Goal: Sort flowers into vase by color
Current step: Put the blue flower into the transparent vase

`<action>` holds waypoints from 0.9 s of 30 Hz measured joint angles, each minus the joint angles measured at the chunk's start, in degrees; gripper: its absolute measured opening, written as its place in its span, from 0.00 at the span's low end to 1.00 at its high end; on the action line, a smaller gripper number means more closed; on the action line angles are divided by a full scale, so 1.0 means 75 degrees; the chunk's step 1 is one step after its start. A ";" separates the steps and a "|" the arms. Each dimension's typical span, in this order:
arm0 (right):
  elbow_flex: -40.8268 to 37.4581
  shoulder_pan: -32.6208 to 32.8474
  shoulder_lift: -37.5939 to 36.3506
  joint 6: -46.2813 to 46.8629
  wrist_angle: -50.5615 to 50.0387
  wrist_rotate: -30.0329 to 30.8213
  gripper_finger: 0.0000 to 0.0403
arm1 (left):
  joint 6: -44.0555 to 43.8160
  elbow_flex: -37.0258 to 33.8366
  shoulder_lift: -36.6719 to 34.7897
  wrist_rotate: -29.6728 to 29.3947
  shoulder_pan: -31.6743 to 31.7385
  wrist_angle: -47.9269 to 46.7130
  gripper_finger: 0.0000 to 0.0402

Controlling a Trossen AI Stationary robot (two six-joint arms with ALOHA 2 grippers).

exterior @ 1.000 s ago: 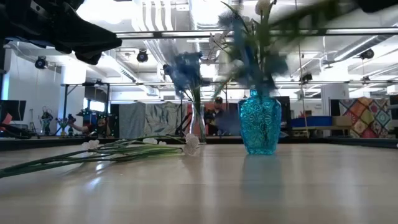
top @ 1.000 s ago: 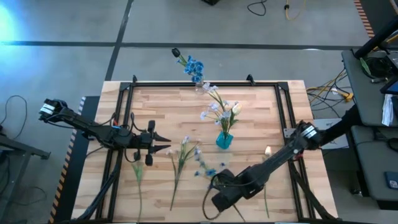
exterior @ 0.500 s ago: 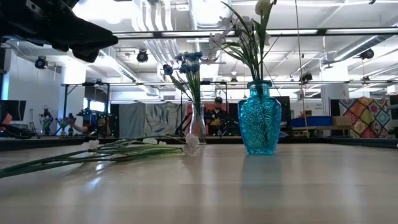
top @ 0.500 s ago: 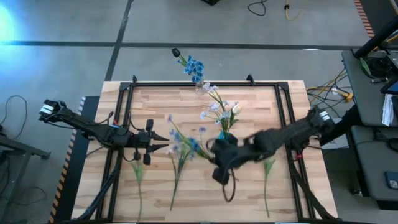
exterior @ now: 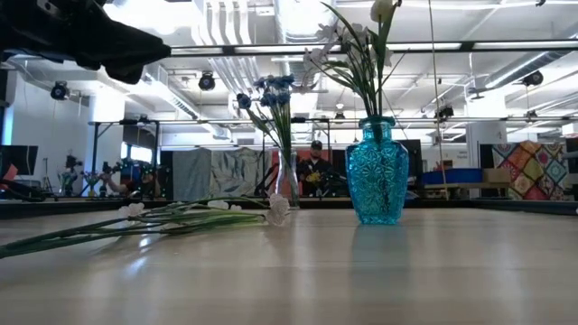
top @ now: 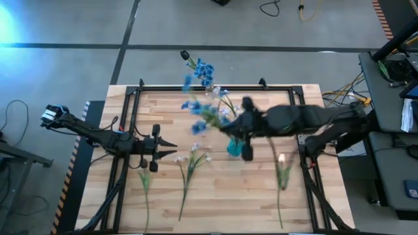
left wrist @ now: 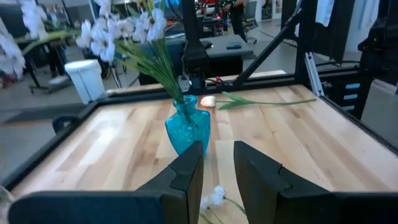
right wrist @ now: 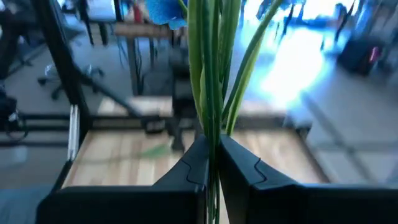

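My right gripper [top: 226, 128] hangs above the table, beside the blue glass vase [top: 233, 149], shut on a blue flower spray [top: 194, 108] whose heads point toward the table's far left. The blue vase [exterior: 377, 176] holds white-pink sprays and a cream tulip. A clear vase [exterior: 287, 183] at the far edge holds blue flowers [top: 204, 70]. White-pink sprays [top: 192, 158] and a tulip stem [top: 282, 171] lie flat on the table. My left gripper [top: 171, 149] waits open over the table's left half, pointing at the blue vase [left wrist: 188, 127]. My right gripper pinches the blue flower's green stems and leaves [right wrist: 210, 118] between its two fingers. The fingers come about level from the table's right, with the stems running on past the fingertips. The spray is lifted clear of the table, its blue heads [right wrist: 165, 10] ahead of the gripper.
A black frame [top: 196, 87] rims the wooden table. One more green stem [top: 144, 185] lies near the left rail. Bare wood lies between the vases and the left rail. Beyond the table the low view shows a workshop with a person [exterior: 315, 167].
My right gripper has carried the blue flower spray up from the table's near side toward the far edge, swinging past the blue vase. The spray has gone from low over the table near the front to held clear by the vases. The left arm has kept still.
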 joint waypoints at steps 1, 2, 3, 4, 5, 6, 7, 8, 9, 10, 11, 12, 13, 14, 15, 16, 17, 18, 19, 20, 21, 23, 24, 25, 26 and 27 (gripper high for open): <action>0.0000 -0.0084 -0.0156 -0.0286 0.0136 -0.0020 0.04 | 0.0125 0.0000 -0.0014 -0.0002 0.0000 0.0024 0.19; 0.0000 -0.0193 -0.0309 -0.0558 0.0251 -0.0026 0.04 | 0.0198 0.0000 -0.0030 -0.0003 0.0012 0.0066 0.19; 0.0000 -0.0318 -0.0442 -0.0832 0.0365 -0.0018 0.04 | 0.0221 0.0000 -0.0042 -0.0003 0.0023 0.0112 0.19; 0.0001 -0.0472 -0.0565 -0.1066 0.0477 -0.0011 0.04 | 0.0236 0.0000 -0.0048 -0.0003 0.0026 0.0184 0.19; 0.0003 -0.0650 -0.0684 -0.1273 0.0535 -0.0008 0.04 | 0.0256 0.0000 -0.0051 -0.0003 0.0037 0.0240 0.19; -0.0001 -0.0864 -0.0767 -0.1429 0.0560 -0.0016 0.04 | 0.0302 0.0000 -0.0050 -0.0003 0.0058 0.0264 0.19; -0.0015 -0.1099 -0.0853 -0.1551 0.0597 -0.0081 0.04 | 0.0363 0.0000 -0.0039 -0.0003 0.0088 0.0269 0.19; -0.0059 -0.1372 -0.0935 -0.1664 0.0595 -0.0275 0.04 | 0.0418 0.0000 -0.0020 -0.0003 0.0127 0.0275 0.19; -0.0118 -0.1675 -0.0994 -0.1696 0.0589 -0.0513 0.04 | 0.0463 0.0000 0.0011 -0.0002 0.0187 0.0310 0.19; -0.0182 -0.2033 -0.1049 -0.1707 0.0609 -0.0796 0.04 | 0.0487 0.0000 0.0031 -0.0001 0.0256 0.0337 0.19; -0.0247 -0.2385 -0.1084 -0.1708 0.0631 -0.1104 0.04 | 0.0499 0.0000 0.0049 -0.0003 0.0340 0.0348 0.19; -0.0306 -0.2742 -0.1106 -0.1719 0.0637 -0.1418 0.04 | 0.0499 0.0000 0.0068 -0.0001 0.0433 0.0370 0.19; -0.0376 -0.3121 -0.1121 -0.1777 0.0676 -0.1755 0.04 | 0.0497 0.0000 0.0079 0.0000 0.0531 0.0376 0.19; -0.0463 -0.3474 -0.1126 -0.1869 0.0801 -0.2098 0.04 | 0.0493 -0.0003 0.0088 -0.0003 0.0624 0.0370 0.19; -0.0556 -0.3833 -0.1126 -0.1935 0.0978 -0.2422 0.04 | 0.0489 -0.0003 0.0100 -0.0001 0.0713 0.0381 0.19; -0.0676 -0.4167 -0.1126 -0.2020 0.1200 -0.2760 0.04 | 0.0484 -0.0007 0.0104 0.0000 0.0789 0.0388 0.19; -0.0790 -0.4497 -0.1119 -0.2086 0.1433 -0.3117 0.04 | 0.0481 -0.0024 0.0105 0.0000 0.0857 0.0412 0.19; -0.0907 -0.4840 -0.1090 -0.2115 0.1681 -0.3488 0.04 | 0.0473 -0.0032 0.0104 -0.0003 0.0913 0.0415 0.19; -0.1027 -0.5156 -0.1053 -0.2125 0.1960 -0.3831 0.04 | 0.0464 -0.0032 0.0107 -0.0002 0.0961 0.0445 0.19; -0.1164 -0.5458 -0.1001 -0.2113 0.2275 -0.4174 0.03 | 0.0459 -0.0032 0.0104 0.0000 0.0990 0.0466 0.19; -0.1313 -0.5717 -0.0946 -0.2106 0.2576 -0.4477 0.03 | 0.0460 -0.0032 0.0102 0.0000 0.1003 0.0475 0.19; -0.1658 -0.6176 -0.0823 -0.2063 0.3134 -0.4926 0.03 | 0.0472 -0.0032 0.0101 0.0000 0.1013 0.0483 0.19; -0.1845 -0.6379 -0.0758 -0.2048 0.3421 -0.5123 0.03 | 0.0480 -0.0032 0.0097 0.0000 0.1014 0.0490 0.19; -0.2044 -0.6554 -0.0699 -0.2044 0.3685 -0.5297 0.03 | 0.0482 -0.0032 0.0095 0.0000 0.1015 0.0509 0.19; -0.2239 -0.6727 -0.0624 -0.2040 0.3948 -0.5429 0.03 | 0.0483 -0.0032 0.0092 0.0000 0.1015 0.0530 0.19; -0.2422 -0.6898 -0.0547 -0.2040 0.4216 -0.5531 0.03 | 0.0487 -0.0032 0.0092 -0.0002 0.1014 0.0538 0.19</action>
